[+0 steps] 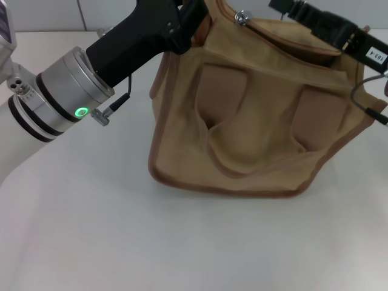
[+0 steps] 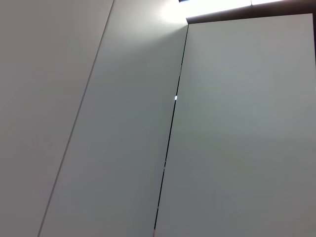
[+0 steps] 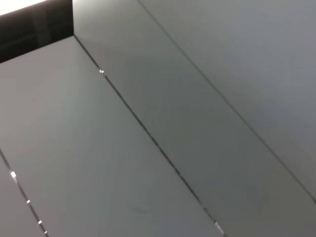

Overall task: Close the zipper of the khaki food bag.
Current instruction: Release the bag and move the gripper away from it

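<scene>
Standing upright on the pale white counter [image 1: 91,230], the boxy khaki canvas food bag [image 1: 260,121] with darker brown piping shows its front pocket and tan looped handles to the head camera. At its upper edge the tan zipper [image 1: 285,27] runs across the top, with a small silver slider [image 1: 242,17] near the bag's left end. The left hand [image 1: 193,21], black, presses against the bag's upper left corner; whether it grips anything cannot be told. The right hand [image 1: 291,7] reaches over the bag's upper right edge, its grip equally unclear. Both wrist views show only plain grey panels.
</scene>
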